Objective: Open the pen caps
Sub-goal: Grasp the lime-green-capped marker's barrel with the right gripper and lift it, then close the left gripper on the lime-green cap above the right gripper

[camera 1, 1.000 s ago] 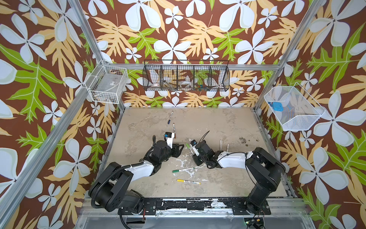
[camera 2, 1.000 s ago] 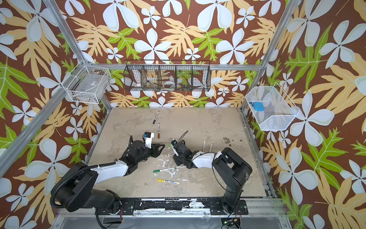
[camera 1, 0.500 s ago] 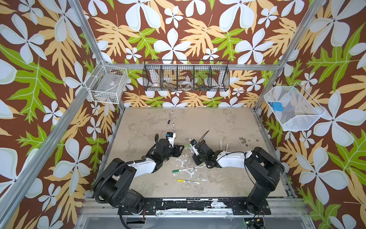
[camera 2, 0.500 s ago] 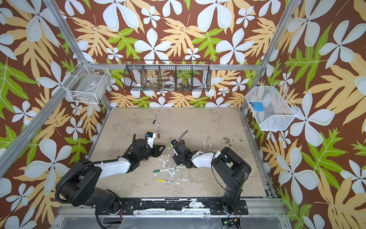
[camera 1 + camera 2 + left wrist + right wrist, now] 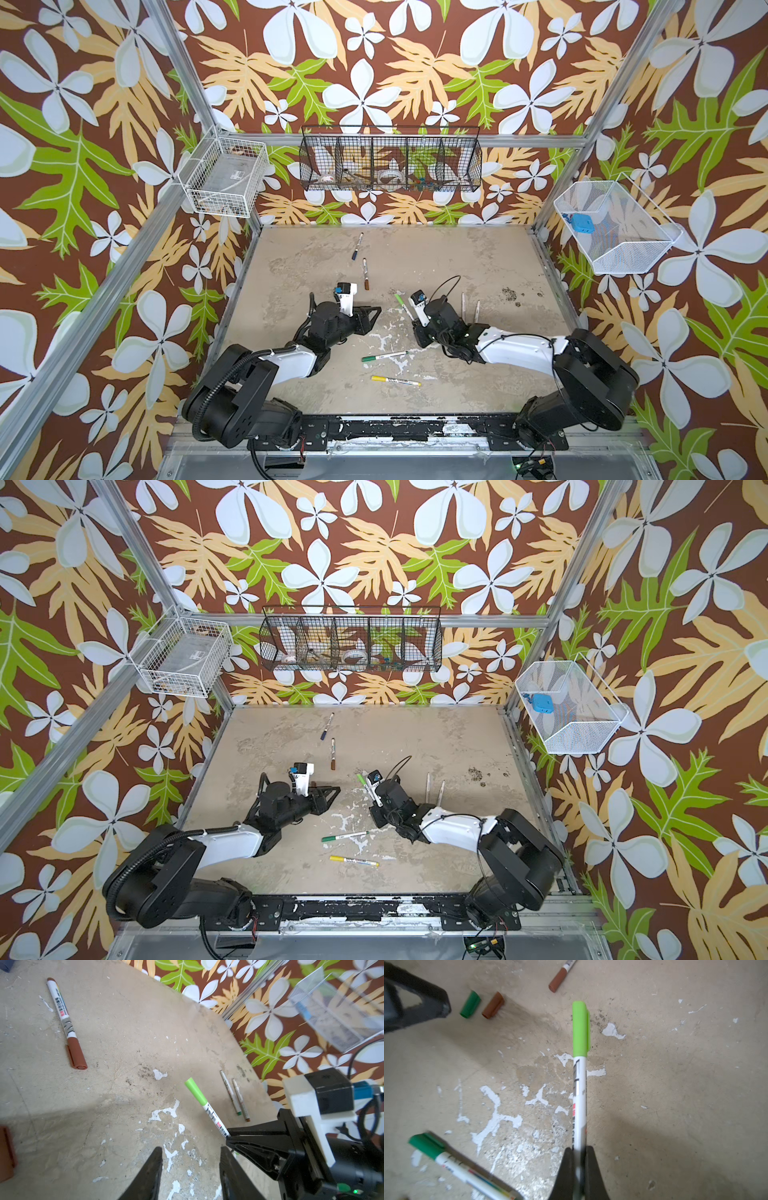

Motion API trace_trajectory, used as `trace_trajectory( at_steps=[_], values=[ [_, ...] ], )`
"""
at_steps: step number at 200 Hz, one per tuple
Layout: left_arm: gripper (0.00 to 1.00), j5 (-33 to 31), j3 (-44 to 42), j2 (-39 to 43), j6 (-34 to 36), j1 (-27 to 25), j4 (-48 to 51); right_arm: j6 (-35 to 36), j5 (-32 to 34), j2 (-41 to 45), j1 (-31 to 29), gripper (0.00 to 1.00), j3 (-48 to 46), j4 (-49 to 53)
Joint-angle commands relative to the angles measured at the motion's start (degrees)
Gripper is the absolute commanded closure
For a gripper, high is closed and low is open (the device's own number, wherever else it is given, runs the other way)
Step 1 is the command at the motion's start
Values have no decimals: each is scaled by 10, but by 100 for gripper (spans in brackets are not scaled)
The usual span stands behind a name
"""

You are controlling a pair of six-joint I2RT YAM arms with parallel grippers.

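Green cap and brown cap lie off on the counter. Right end effector pinches the light-green-capped marker. Left end effector stands spread and empty; five more remain on.

No word here can be read for certain. The light green marker, near the centre of the tabletop, has black block print along its white barrel next to the light green cap, plus a small red patch; the letters are blurred. The brown marker, toward 12 o'clock, shows a red patch and then a row of black characters too small to make out. The green marker and the yellow marker, toward 6 o'clock, carry dark print that is unreadable.
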State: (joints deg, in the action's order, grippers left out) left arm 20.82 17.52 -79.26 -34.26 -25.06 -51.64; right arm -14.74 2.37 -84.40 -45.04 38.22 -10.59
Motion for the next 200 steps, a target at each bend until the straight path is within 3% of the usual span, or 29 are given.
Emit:
trace_trajectory(
  at_steps=[1,65,200],
  values=[
    [53,68,-28,7,-59,6,-196,-10,-63,50,0,100,-31,-81],
    [52,115,-70,7,-93,6,-366,-14,-192,112,0,100,-83,-170],
    [59,117,-62,-9,-104,6,-362,14,-289,105,-2,100,-98,-222]
  ],
)
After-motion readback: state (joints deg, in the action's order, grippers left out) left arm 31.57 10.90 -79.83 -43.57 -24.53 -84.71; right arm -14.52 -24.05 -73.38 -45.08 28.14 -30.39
